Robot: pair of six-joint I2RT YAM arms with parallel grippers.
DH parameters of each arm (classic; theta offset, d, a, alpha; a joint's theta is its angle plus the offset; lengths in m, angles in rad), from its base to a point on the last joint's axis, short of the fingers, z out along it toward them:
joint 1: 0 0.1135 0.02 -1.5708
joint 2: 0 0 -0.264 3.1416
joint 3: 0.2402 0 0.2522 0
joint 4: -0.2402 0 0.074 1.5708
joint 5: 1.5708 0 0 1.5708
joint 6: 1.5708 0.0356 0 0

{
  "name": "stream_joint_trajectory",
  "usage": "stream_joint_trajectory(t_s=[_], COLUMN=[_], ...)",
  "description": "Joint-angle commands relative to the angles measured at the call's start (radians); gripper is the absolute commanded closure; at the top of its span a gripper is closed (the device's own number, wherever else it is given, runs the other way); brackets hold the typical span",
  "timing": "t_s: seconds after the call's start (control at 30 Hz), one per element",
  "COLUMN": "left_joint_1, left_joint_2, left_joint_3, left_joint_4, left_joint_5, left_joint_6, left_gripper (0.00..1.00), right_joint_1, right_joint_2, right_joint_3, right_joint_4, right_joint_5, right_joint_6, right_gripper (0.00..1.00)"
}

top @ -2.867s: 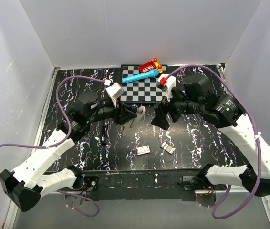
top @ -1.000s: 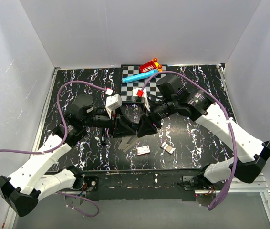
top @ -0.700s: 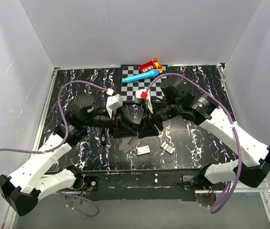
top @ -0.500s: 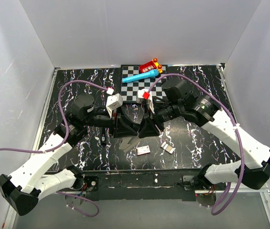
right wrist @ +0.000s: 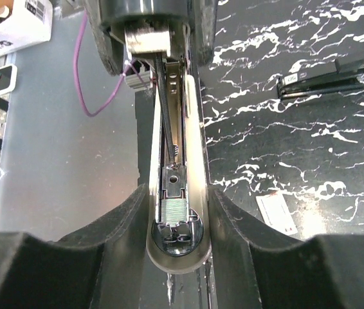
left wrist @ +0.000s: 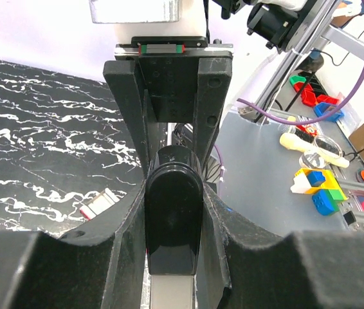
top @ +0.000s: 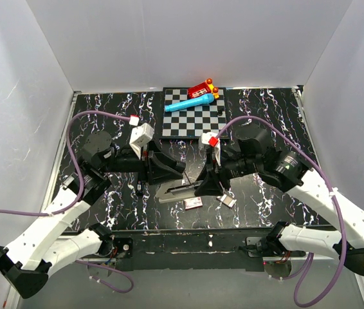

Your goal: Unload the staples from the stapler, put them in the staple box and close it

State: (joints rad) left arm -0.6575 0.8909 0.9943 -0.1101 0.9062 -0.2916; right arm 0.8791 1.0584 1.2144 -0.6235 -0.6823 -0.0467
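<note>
On the black marbled bench (top: 105, 109), a thin black stick (top: 141, 187) lies at the left, just beside the left hand (top: 169, 170). The right wrist view shows a small white label on the stick, but its print is too small to read. The left hand is clenched on the stapler (top: 177, 192). In its wrist view, its fingers (left wrist: 121, 257) press both sides of the stapler's rounded black end, with a silvery strip showing just below. The stapler is held off the bench between the two hands, near the front middle. It is opened up: the right wrist view shows the bare metal channel with a thin spring rod and a short block of staples (right wrist: 172, 209) at its near end. A pink-and-white box (top: 193, 203) lies on the bench just below the stapler, and any writing on it is illegible. The right hand (top: 206, 185) grips the stapler's silvery rounded end, one finger against each side. A checkerboard (top: 191, 119) lies at the far edge.
</note>
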Motion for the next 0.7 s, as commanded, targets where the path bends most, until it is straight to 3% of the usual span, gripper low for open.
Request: stream_joint_trajectory(t_s=[0.0,0.23,0.47,0.67], left_joint_1=[-0.004,-0.01,-0.011,-0.011], left_joint_2=[-0.015,0.011,0.036,0.043], left_joint_3=[0.012,-0.011,-0.017,-0.022], left_joint_4=[0.142,0.141,0.115,0.116], left_joint_5=[-0.033,-0.026,-0.004,-0.006], left_joint_6=[-0.055,-0.05,-0.029,-0.011], left_gripper=[1.0,1.0,1.0,1.0], right_joint_1=[0.006,0.006,0.006,0.006], right_joint_2=[-0.012,-0.009,0.002,0.008], right_joint_3=[-0.009,0.056,0.128,0.166], right_joint_4=[0.068,0.065,-0.008,-0.044], right_joint_5=[0.047,0.09,0.136,0.147], right_joint_6=[0.039,0.061,0.05,0.005], right_gripper=[0.99,0.99,0.79,0.69])
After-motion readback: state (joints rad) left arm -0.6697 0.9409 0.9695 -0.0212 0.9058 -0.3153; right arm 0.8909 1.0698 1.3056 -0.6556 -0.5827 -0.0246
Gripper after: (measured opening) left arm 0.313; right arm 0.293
